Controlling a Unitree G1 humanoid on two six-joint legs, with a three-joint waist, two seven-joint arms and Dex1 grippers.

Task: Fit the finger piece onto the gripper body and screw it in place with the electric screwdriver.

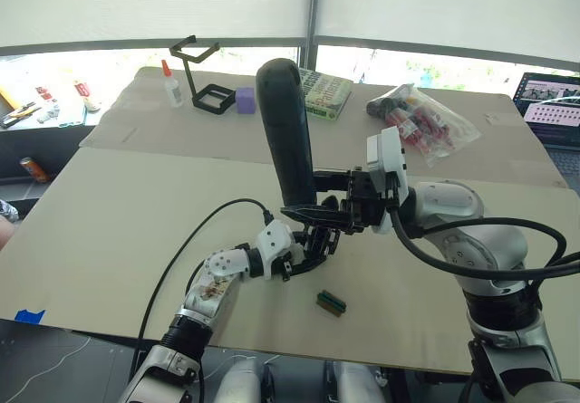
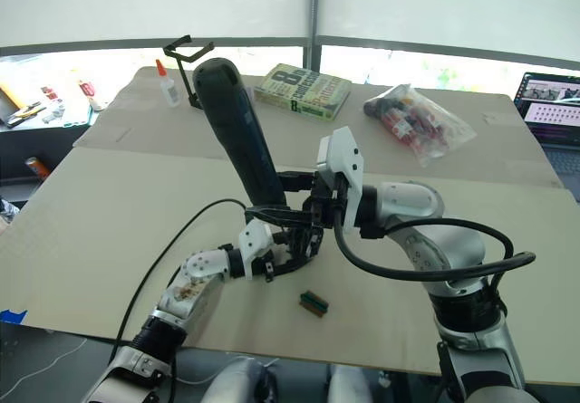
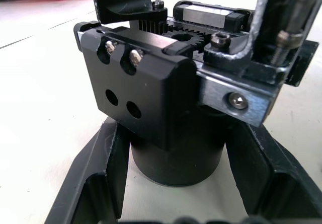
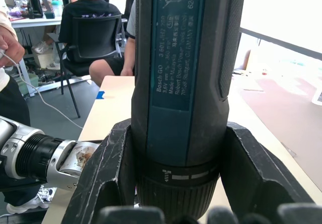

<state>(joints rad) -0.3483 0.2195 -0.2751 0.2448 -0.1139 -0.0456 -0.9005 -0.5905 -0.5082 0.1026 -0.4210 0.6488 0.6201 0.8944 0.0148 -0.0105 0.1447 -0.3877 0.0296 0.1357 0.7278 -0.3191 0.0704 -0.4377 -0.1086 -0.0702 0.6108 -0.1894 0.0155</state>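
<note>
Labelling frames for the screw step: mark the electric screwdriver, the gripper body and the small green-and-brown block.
Thick black cylindrical electric screwdriver (image 1: 285, 127): left eye view, mid-barrel.
Small black metal gripper body (image 3: 146, 90): left wrist view, front face of block.
Small green-and-brown block (image 1: 331, 302): left eye view, its centre, on the table.

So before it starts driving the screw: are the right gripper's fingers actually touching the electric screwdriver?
Touching. The right wrist view shows both fingers pressed against either side of the electric screwdriver, no gap at either one.
</note>
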